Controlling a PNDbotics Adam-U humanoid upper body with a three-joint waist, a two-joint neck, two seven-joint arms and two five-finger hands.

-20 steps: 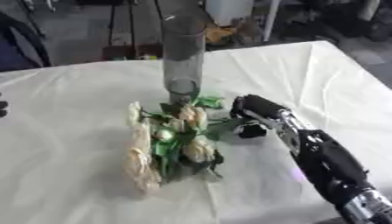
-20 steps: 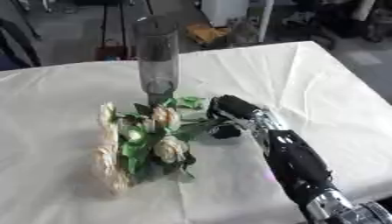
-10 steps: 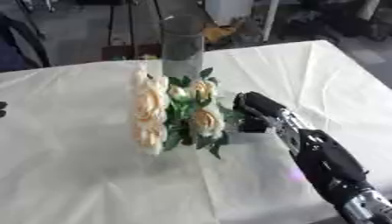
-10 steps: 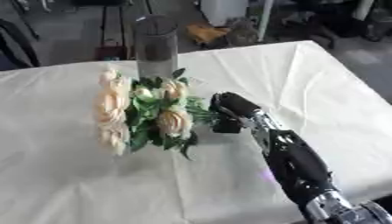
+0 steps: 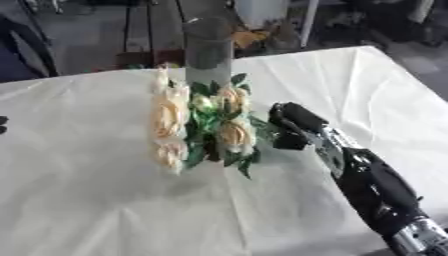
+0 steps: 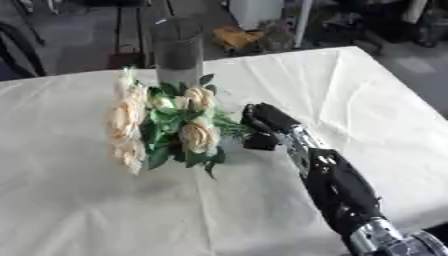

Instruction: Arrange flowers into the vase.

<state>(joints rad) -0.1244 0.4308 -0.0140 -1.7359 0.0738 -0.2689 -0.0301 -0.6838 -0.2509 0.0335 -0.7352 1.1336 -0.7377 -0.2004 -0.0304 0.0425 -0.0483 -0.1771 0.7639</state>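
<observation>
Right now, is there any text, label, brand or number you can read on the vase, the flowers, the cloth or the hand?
None: no readable text in either view.
Vase: plain grey, no label visible.
Flowers: no tag showing.
Tablecloth: plain white.
Right hand: black, no readable marking.

The right arm (image 5: 372, 187) enters from the 5 o'clock corner as a thick, glossy black casing, rounded and tapering toward the wrist. At its lower end a silver metal joint ring (image 6: 385, 240) shows. A narrow silver-grey strip runs along the wrist section, leading toward 11 o'clock to the black right hand (image 5: 293, 127), blocky, with dark fingers.
</observation>
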